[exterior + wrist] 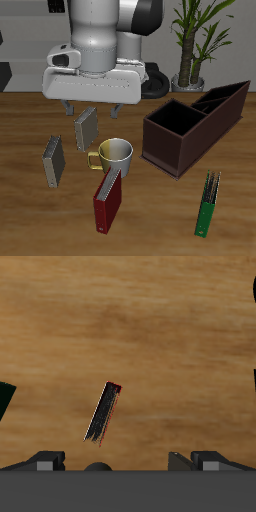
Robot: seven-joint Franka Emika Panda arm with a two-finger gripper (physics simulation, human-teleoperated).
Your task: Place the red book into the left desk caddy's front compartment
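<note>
I can read no word, number, label or brand anywhere I look, neither on the red book [109, 202], the two grey books [52, 161], the thin green book [208, 204], the mug [115, 155], nor the left desk caddy [193, 126].

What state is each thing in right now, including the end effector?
end effector: raised above the table, open, holding nothing
red book: upright near the table's front edge, not grasped
left desk caddy: on the table, its sections look empty
mug: upright just behind the red book
two grey books: both standing upright
green book: standing upright near the front edge
</note>
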